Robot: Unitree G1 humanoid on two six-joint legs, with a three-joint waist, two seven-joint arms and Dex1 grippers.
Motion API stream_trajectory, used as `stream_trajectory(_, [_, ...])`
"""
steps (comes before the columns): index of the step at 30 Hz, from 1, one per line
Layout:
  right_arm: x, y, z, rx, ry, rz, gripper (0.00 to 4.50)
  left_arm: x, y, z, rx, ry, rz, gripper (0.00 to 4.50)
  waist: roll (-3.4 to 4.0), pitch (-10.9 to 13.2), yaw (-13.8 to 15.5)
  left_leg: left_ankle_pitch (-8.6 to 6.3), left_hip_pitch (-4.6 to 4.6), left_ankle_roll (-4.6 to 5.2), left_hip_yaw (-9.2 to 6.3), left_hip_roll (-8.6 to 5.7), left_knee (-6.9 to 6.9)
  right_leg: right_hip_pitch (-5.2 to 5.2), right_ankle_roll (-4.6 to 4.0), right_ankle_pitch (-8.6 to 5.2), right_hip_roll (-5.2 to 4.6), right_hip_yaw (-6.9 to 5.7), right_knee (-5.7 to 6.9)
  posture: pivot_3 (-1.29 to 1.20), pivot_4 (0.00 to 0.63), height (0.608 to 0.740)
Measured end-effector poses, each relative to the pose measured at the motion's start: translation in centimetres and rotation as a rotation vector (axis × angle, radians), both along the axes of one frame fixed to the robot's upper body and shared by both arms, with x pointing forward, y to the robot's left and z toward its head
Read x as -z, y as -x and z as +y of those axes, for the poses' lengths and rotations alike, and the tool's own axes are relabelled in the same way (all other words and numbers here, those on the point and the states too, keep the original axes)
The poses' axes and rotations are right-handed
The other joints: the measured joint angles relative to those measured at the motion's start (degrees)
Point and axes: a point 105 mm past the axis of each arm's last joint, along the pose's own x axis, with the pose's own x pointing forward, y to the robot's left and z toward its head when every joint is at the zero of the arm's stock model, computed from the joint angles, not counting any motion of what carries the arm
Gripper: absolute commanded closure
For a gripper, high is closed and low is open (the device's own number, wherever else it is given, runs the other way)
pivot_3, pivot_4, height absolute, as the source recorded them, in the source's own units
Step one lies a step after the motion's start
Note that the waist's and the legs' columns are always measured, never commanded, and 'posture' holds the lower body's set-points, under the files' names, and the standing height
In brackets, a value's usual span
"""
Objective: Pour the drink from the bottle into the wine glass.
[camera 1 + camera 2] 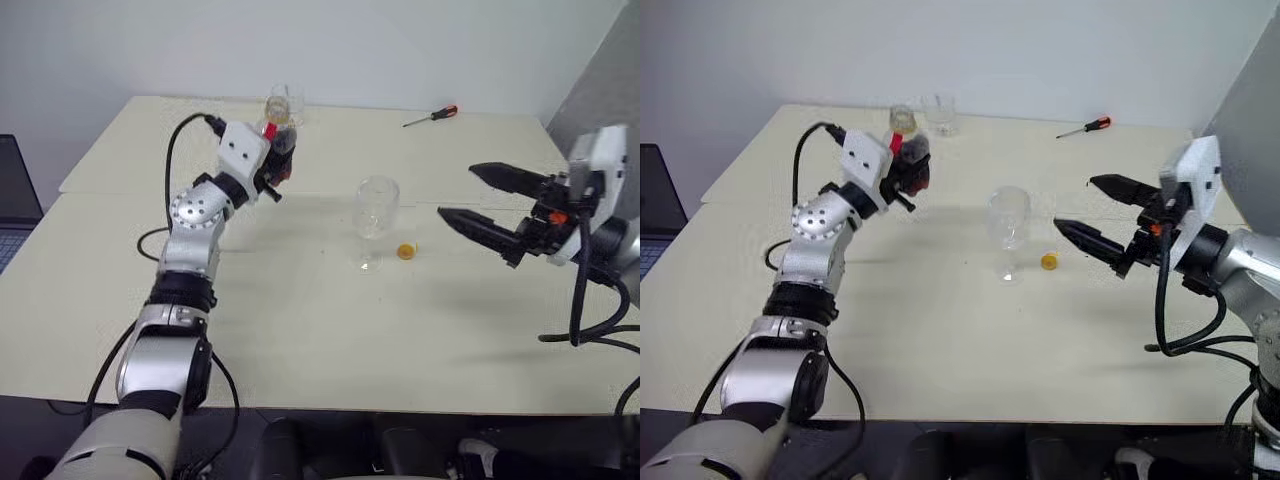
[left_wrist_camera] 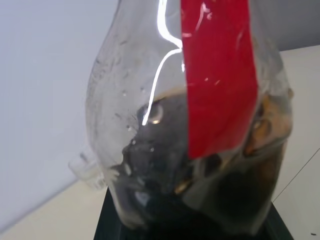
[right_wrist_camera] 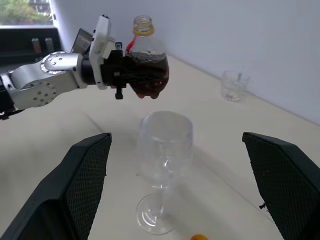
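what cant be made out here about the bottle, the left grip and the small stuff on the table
- Left gripper fingers: hidden behind the bottle in the left wrist view.
- Drink level: blocked by the gripper in the head views.
- Yellow cap: too small for detail.
- Screwdriver tip: too small.

The clear bottle (image 3: 146, 65) wears a red label strip above near-black drink (image 3: 150, 76); the wine glass (image 3: 162, 165) is colourless.
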Motion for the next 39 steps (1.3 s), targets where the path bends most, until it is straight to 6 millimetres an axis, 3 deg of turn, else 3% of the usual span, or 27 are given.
stream_trajectory(3, [2.1,0.2,-0.5,0.057,-0.011,0.037,0.00,-0.9,-0.2,-0.5,0.024,-0.047,-0.028,3.60,0.08,0.1,0.1,0.00,-0.04,0.00,-0.06,-0.04,0.04,-0.03,0.01,-0.01,0.01,-0.03,0.07,0.00,0.150,0.740])
stream_trajectory(12, [3.1,2.0,0.0,0.118,0.005,0.027,0.00,-1.4,-0.3,-2.8,0.096,-0.299,-0.124,3.60,0.14,0.1,-0.2,0.00,-0.05,0.00,-0.16,-0.02,0.23,0.01,0.06,-0.04,0.11,-0.04,0.12,0.00,0.150,0.740])
stream_trajectory(25, [2.9,2.5,1.4,0.121,0.005,0.011,0.00,1.8,-0.5,-4.8,0.125,-0.531,-0.176,3.60,0.14,0.1,-0.1,0.00,-0.30,0.00,-0.30,-0.02,0.62,0.01,0.07,-0.03,0.11,-0.12,0.13,0.00,0.150,0.740])
stream_trajectory(39, [2.6,2.9,1.7,0.150,0.021,-0.009,0.00,1.7,-0.6,-6.4,0.124,-0.612,-0.246,3.60,0.14,0.1,-0.1,0.00,-0.32,0.00,-0.39,-0.05,0.65,0.02,0.07,-0.02,0.10,-0.16,0.15,0.00,0.150,0.740])
